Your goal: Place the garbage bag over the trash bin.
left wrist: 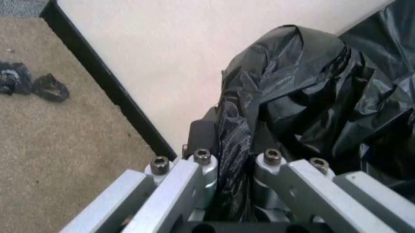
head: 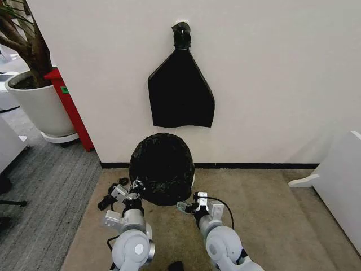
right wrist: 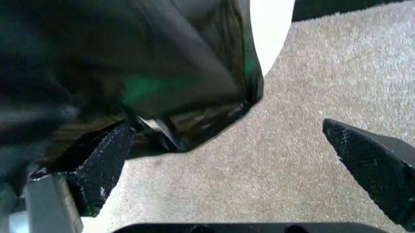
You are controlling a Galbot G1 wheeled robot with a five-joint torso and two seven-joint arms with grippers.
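Here, the garbage bag (head: 162, 166) drapes over the trash bin (right wrist: 269, 29).
The left gripper (left wrist: 236, 167) pinches bag plastic; the right gripper (right wrist: 227, 155) is spread wide beside the bag's hem, 2 fingers apart.

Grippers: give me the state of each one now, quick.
Left gripper: shut on the garbage bag, at the bag's lower left edge.
Right gripper: open, jaws spread wide beside the bag's lower right edge, holding nothing.
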